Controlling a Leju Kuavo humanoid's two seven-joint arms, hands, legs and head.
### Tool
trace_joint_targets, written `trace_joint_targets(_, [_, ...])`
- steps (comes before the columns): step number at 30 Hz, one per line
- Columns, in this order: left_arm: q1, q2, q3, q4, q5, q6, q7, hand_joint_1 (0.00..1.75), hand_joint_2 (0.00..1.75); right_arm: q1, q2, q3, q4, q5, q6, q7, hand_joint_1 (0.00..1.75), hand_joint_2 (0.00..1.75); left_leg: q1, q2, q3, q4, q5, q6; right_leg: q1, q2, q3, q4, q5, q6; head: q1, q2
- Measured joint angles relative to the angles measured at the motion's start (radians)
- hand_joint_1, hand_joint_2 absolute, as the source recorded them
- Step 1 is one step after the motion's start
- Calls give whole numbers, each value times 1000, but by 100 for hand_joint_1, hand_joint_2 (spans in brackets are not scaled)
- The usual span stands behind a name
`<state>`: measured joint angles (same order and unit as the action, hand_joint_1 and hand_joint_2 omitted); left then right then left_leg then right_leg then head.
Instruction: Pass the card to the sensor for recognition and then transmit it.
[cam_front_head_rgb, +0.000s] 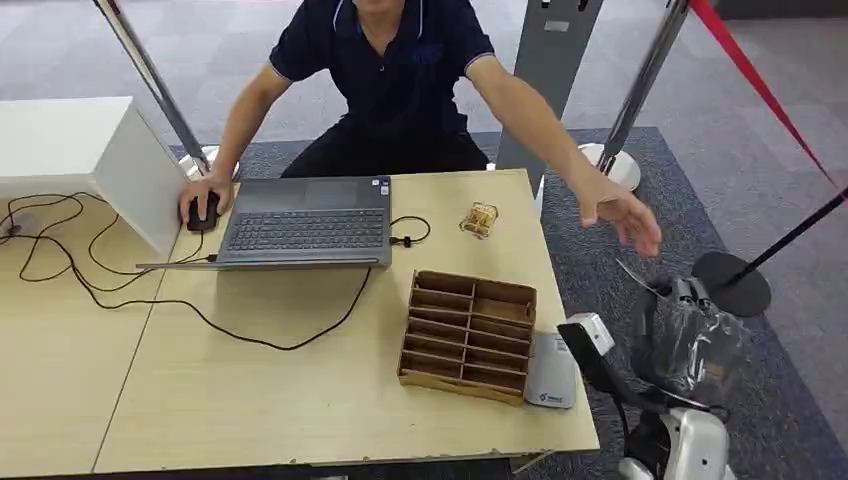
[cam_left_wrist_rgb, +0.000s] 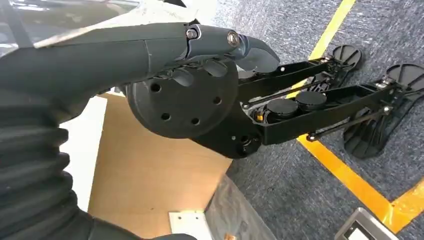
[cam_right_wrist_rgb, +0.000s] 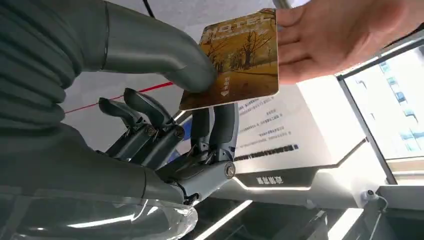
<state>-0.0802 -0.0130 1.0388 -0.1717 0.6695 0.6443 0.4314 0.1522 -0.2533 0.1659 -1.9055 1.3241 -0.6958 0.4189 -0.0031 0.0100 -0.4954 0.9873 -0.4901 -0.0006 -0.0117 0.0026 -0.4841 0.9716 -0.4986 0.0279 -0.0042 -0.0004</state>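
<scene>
In the right wrist view my right hand (cam_right_wrist_rgb: 165, 135) pinches a hotel key card (cam_right_wrist_rgb: 235, 60), printed with golden trees, between thumb and fingers. A person's open hand (cam_right_wrist_rgb: 340, 40) reaches up against the card's far edge. In the head view my right hand (cam_front_head_rgb: 688, 335), wrapped in clear plastic, is raised beyond the table's right edge, just below the person's outstretched hand (cam_front_head_rgb: 620, 212). The white card sensor (cam_front_head_rgb: 551, 372) lies on the table's right front, left of that hand. My left hand (cam_left_wrist_rgb: 200, 50) hangs down with nothing in it.
A wooden slotted organizer (cam_front_head_rgb: 468, 335) stands beside the sensor. The person sits behind the table (cam_front_head_rgb: 250, 400), other hand on a mouse (cam_front_head_rgb: 203, 212) next to a laptop (cam_front_head_rgb: 305, 225). Cables (cam_front_head_rgb: 60, 250), a white box (cam_front_head_rgb: 90, 160) and stanchion bases (cam_front_head_rgb: 735, 285) are around.
</scene>
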Motion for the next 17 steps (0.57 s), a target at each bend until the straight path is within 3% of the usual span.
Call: trace_joint_targets(17, [-4,4,0,0,0,0,-19,0,175,-87,97,67,79,-57,0,-123,175,175,0,0,0,0,0,0,0,0,0,0,0,0,0,0])
